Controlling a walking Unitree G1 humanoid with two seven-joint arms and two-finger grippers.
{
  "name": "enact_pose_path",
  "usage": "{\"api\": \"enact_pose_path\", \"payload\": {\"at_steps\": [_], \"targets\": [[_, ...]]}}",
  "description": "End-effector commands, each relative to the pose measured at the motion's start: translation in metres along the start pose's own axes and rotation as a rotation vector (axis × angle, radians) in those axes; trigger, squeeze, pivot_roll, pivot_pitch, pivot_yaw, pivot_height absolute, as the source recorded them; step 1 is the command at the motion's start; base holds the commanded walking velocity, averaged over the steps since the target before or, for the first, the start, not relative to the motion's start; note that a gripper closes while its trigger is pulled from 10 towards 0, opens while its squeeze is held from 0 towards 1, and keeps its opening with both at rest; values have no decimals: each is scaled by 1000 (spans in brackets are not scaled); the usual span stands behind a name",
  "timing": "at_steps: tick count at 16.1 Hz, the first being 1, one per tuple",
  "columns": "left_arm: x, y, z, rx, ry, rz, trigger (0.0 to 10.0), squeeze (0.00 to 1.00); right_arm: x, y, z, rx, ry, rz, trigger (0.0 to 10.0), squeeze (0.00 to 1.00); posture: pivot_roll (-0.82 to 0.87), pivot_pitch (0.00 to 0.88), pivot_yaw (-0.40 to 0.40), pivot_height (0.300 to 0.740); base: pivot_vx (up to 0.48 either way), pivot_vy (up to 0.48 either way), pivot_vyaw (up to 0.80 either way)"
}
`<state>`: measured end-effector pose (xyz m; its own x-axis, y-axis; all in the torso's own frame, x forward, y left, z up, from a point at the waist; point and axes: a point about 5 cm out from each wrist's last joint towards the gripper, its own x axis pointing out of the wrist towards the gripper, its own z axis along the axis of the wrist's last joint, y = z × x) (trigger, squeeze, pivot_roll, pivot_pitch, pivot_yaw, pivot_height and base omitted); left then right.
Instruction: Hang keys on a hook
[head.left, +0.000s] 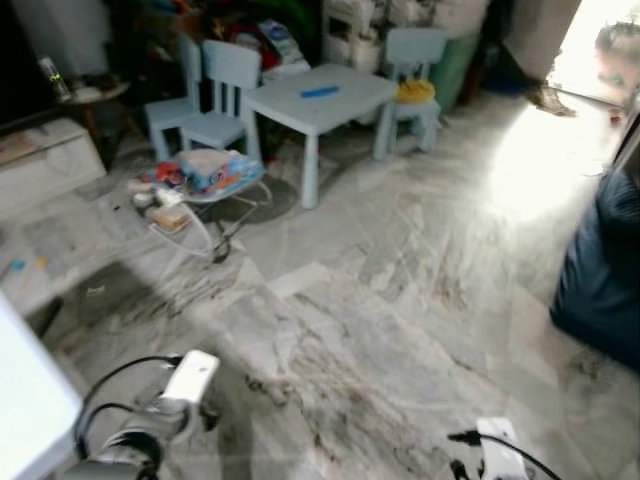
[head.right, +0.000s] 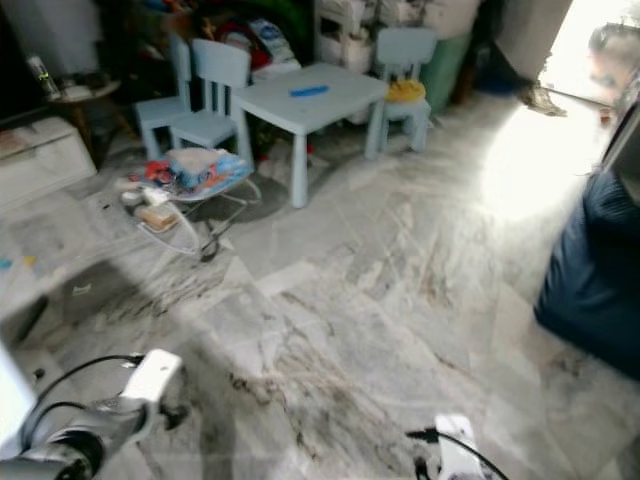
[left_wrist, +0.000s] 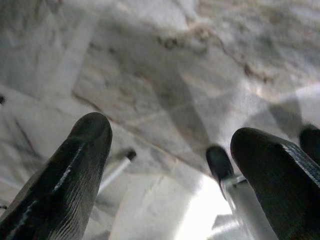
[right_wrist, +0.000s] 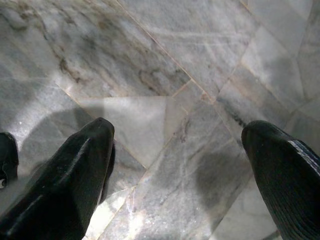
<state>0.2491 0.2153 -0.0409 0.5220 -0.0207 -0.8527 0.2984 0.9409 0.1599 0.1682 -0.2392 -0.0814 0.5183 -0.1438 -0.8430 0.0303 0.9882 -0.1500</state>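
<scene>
The pictures give no sure sight of keys or a hook, so where they are cannot be told. Both arms hang low over the marble floor (head.left: 400, 300). The left end effector (left_wrist: 170, 165) has its two black fingers (left_wrist: 75, 170) spread wide with nothing between them, grey veined tile beneath and a white rod and a metal leg, both black-tipped, also in view. The right end effector (right_wrist: 180, 170) is likewise spread wide and empty above the tile joints. In the head views the silver left arm (head.left: 150, 420) shows at the lower left with a black cable looped over it, and the top of the right arm (head.left: 500, 450) at the lower edge.

Farther off, across the floor, stands one small pale blue surface (head.left: 320, 100) of child height, with one blue flat object (head.left: 320, 91) lying on its top. Three pale blue child chairs stand around it: two side by side on its left (head.left: 225, 90) and one behind it on the right (head.left: 412, 60), which carries something yellow (head.left: 415, 92) on its seat. Just in front of the two chairs a baby bouncer (head.left: 205, 185) on a wire frame sits on the floor, heaped with coloured toys. A dark blue soft seat (head.left: 605, 270) lies at the right edge. Bright daylight falls on the floor from a doorway (head.left: 600, 50) at the upper right. A white cabinet (head.left: 45, 160) stands at the left.
</scene>
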Motion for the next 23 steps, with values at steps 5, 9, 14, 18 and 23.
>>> {"api": "enact_pose_path", "payload": {"at_steps": [5,9,14,18,23], "targets": [[2,-9,9,15,-22,-27,10000,0,-1,-10,-3,-1,15,-26,10000,0,3,0,-26,740,262,0,0],[2,-11,9,6,-23,-27,10000,0,-2,-11,-5,22,29,-22,10000,0,-4,0,-46,740,193,0,0],[3,-15,11,-21,-29,-21,10000,0,-2,-15,-4,51,30,-17,10000,0,-22,0,-73,740,0,0,0],[3,-18,14,-28,-30,-23,10000,0,-2,-19,-3,93,36,-42,10000,0,-23,0,-76,740,0,0,0],[3,-17,15,-30,-27,-14,10000,0,-2,-18,-5,128,59,-44,10000,0,-19,0,-72,740,0,0,0]]}}
